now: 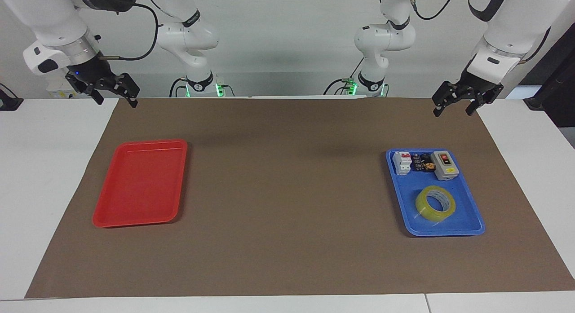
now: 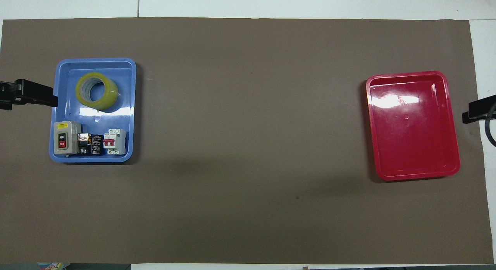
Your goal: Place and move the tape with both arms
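The tape is a yellow roll with a white core. It lies flat in the blue tray at the left arm's end of the table, and it also shows in the overhead view. My left gripper is open and empty, raised over the mat's corner at that end, apart from the tray. My right gripper is open and empty, raised over the mat's corner at the right arm's end. The empty red tray lies on the mat at that end.
The blue tray also holds a grey on/off switch box, a small black part and a white circuit breaker, nearer to the robots than the tape. A brown mat covers the table. Two smaller white arms stand at the robots' edge.
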You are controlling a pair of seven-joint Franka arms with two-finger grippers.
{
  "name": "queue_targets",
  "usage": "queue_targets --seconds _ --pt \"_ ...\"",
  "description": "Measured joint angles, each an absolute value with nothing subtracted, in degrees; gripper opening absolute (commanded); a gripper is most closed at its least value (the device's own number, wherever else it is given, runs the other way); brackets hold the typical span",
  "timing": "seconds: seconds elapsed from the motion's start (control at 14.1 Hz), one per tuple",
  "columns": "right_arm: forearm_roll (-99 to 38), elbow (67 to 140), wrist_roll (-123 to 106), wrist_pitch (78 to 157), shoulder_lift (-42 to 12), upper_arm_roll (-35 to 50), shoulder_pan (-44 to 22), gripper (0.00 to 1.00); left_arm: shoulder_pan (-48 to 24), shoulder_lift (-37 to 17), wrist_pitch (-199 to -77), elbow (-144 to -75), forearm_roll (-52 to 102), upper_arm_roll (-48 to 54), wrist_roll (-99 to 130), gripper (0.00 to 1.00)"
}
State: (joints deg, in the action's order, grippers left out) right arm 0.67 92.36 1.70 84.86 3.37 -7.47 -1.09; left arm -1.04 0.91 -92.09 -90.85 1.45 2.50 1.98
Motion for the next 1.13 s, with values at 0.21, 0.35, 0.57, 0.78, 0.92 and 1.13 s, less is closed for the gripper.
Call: queue_targets --seconds 0.21,0.35,0.57,0.78,0.92,1.13 --pt "0.67 92.36 1.7 84.86 3.37 -7.47 -1.09 1.0 -0.85 -0.83 -97.71 -92.53 1.45 2.22 1.79 1.0" --pt "0.67 92.36 1.7 84.86 3.37 -7.48 -1.09 1.0 0.04 -3.87 -102.3 -93.05 1.43 2.05 -0.26 1.0" --pt "0.67 92.37 1.7 84.86 3.37 -7.5 -1.09 1.0 2.59 -10.35 -109.76 -93.43 1.43 1.85 -4.25 1.0" --pt "0.67 92.38 1.7 84.86 3.37 -7.71 -0.99 1.0 4.73 -16.57 -116.5 -93.72 1.43 1.74 -6.93 1.0" --pt "0.67 92.39 1.7 84.86 3.37 -7.82 -0.96 1.0 5.23 -19.2 -121.6 -94.97 1.43 1.73 -7.22 1.0" --pt "0.67 92.39 1.7 84.86 3.37 -7.82 -0.96 1.0 5.71 -22.34 -126.62 -96.57 1.43 1.73 -7.23 0.99"
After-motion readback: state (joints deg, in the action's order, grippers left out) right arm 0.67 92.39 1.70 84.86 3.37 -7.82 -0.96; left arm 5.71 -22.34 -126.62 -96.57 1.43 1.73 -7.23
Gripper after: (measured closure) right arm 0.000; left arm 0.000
